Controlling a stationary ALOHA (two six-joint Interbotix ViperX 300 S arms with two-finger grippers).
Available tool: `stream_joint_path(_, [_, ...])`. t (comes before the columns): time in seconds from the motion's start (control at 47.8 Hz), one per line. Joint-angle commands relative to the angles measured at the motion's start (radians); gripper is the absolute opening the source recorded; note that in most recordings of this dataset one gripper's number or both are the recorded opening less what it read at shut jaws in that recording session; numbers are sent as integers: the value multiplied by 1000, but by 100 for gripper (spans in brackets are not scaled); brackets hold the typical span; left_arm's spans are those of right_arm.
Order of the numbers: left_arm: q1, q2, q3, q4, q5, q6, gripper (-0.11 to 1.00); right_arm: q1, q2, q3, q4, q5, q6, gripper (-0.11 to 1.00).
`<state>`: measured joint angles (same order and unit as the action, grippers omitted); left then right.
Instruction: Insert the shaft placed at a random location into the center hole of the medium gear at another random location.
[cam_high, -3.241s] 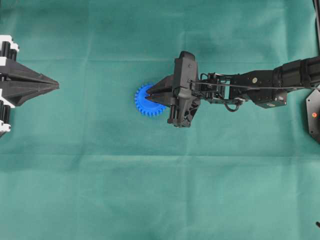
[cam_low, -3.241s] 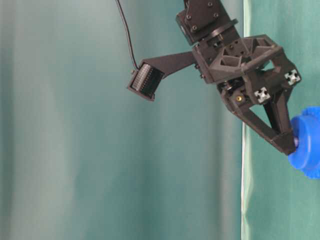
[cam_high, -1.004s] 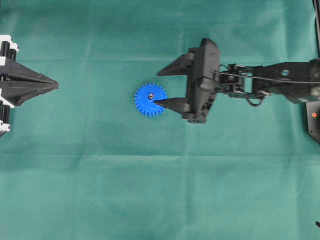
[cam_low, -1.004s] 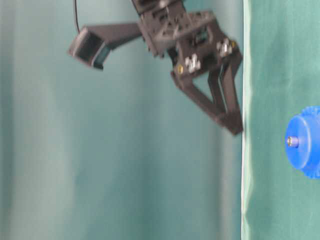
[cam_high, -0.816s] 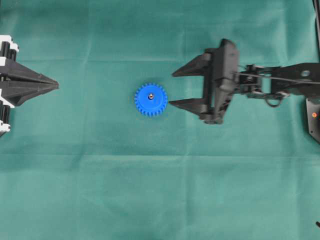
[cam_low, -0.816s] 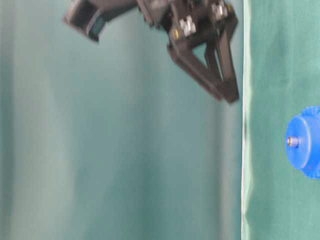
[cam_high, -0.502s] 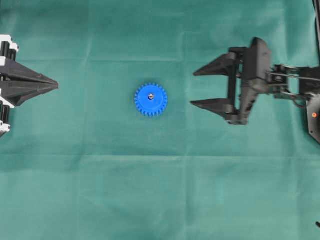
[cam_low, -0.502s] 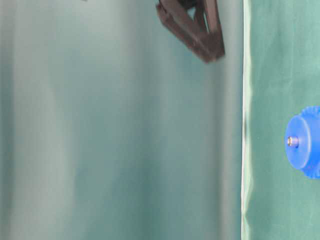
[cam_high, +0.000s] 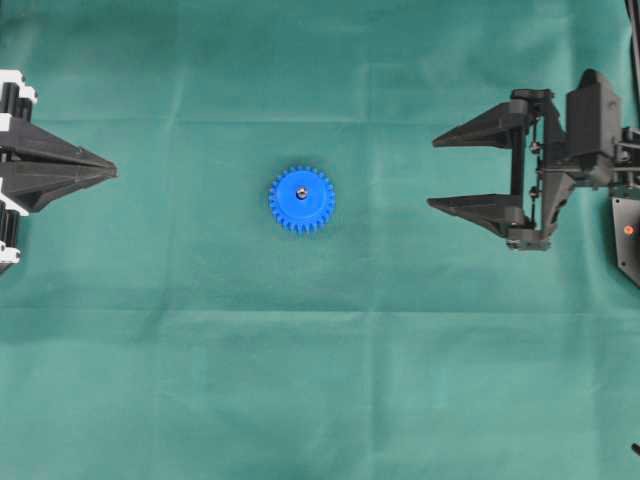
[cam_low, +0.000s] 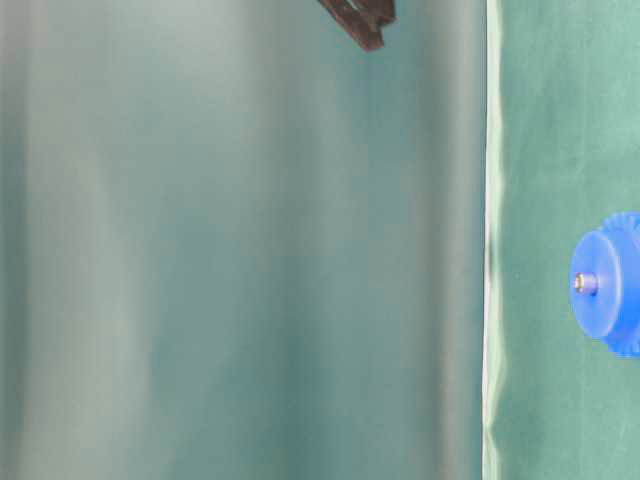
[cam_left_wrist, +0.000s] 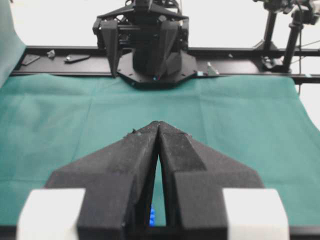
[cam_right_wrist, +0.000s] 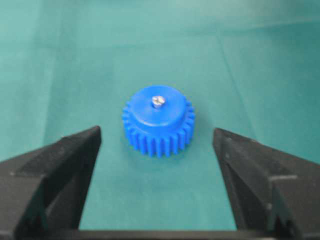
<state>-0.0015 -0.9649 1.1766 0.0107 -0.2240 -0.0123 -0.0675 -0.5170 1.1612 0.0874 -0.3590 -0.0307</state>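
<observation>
Black right tool (cam_high: 436, 171) spread wide, far from gear (cam_high: 301, 199) (left tool (cam_high: 112, 173) together).

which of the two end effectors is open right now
The right end effector: its two fingers stand wide apart, empty, away from the medium gear. The left end effector has its fingers pressed together to a point.

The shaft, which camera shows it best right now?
The right wrist view: the shaft stands up from the medium gear, close and centered. The table-level view shows it in profile at the frame edge, the overhead view only a small dot, and the left wrist view nothing of it.
</observation>
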Motion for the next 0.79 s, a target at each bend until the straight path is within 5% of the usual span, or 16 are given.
stream_joint_path(0.0, [0, 3, -26, 3, -5, -2, 0, -2, -23, -5, 3, 11, 2, 91])
stream_joint_path(0.774, [0, 3, -28, 3, -8, -2, 0, -2, -38, 2, 2, 28, 0, 91])
